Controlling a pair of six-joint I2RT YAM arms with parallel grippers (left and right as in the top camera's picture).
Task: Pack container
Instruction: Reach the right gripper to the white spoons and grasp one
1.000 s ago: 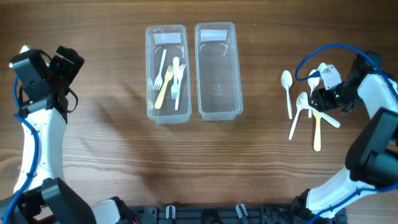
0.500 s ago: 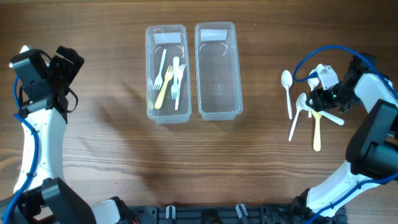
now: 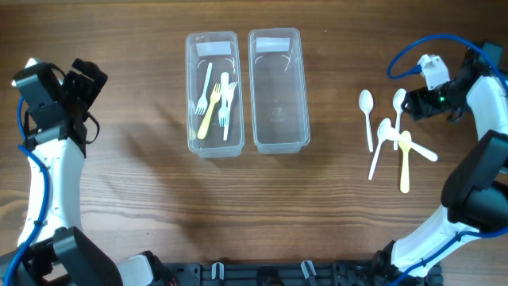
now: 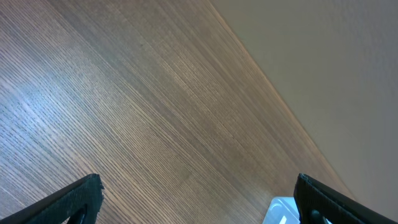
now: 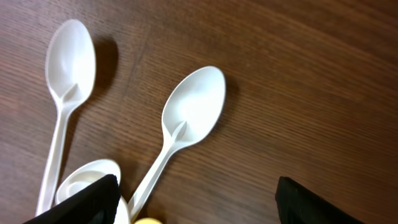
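Note:
Two clear containers stand side by side at the far middle of the table. The left container holds several white forks and a yellow fork. The right container is empty. White spoons and a yellow spoon lie loose on the right. My right gripper is open and empty just above these spoons. In the right wrist view it hovers near a white spoon. My left gripper is open and empty at the far left, over bare wood.
A corner of the left container shows at the bottom of the left wrist view. The table's far edge runs diagonally there. A blue cable loops above my right arm.
My right gripper has moved from over the spoon pile toward the far right, uncovering the far white spoon. The spoons, containers and left arm have not moved.

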